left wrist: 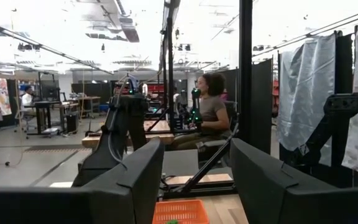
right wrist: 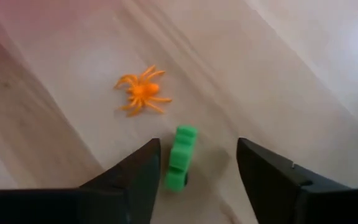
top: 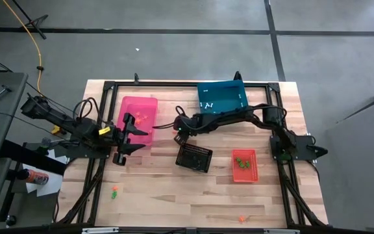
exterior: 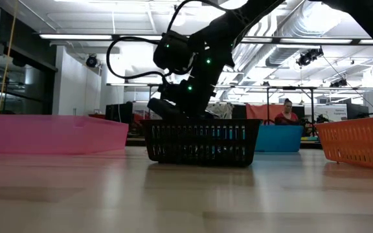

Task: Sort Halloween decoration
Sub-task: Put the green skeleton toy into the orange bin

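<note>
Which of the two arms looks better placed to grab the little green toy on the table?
The right: its open gripper hangs directly over the green trinket, beside an orange spider. The left gripper waits by the pink bin, facing outward.

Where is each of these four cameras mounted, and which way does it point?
High view: above the table, looking straight down; shows both arms.
Low view: at tabletop height, looking level across; shows the right arm above the black basket.
Left wrist view: on the left arm, facing the room and a seated person; shows its open fingers.
Right wrist view: on the right arm, facing down at a green trinket and an orange spider; the right gripper is open.
Shared: the high view also shows the black basket.
</note>
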Tool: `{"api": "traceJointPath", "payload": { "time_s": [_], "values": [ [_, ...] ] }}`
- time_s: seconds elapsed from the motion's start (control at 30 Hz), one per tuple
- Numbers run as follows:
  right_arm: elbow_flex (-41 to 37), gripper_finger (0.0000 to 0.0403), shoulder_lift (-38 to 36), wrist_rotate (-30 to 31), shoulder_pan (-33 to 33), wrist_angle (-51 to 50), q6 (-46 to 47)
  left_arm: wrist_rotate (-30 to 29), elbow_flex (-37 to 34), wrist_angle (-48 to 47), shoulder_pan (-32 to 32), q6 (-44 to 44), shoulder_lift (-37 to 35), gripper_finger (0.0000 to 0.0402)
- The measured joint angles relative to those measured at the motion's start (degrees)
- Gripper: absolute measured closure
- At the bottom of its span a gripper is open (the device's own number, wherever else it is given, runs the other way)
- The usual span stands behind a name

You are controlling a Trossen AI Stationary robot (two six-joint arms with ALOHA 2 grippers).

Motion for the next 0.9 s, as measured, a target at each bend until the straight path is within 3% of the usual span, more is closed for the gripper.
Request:
{"api": "traceJointPath", "payload": {
  "time_s": [0.17, 0.37, 0.73, 0.9],
  "values": [
    [0.0, 0.0268, 0.0, 1.99, 0.82, -0.66, -1.61, -0.02, 0.0, 0.0, 0.0, -0.07, 0.0, 0.0229],
    [0.0, 0.0385, 0.0, 6.85, 1.76, 0.11, -8.3, -0.03, 0.0, -0.07, 0.02, -0.02, -0.09, 0.0229],
    [0.0, 0.0398, -6.65, 13.14, 6.75, -2.05, -15.76, -1.65, 0.0, -1.9, 0.02, -0.18, -0.09, 0.0229],
    [0.0, 0.0401, -10.78, 18.76, 10.21, -11.39, -15.03, -2.23, 0.0, -2.45, 0.07, -0.61, -0.02, 0.0229]
  ]
}}
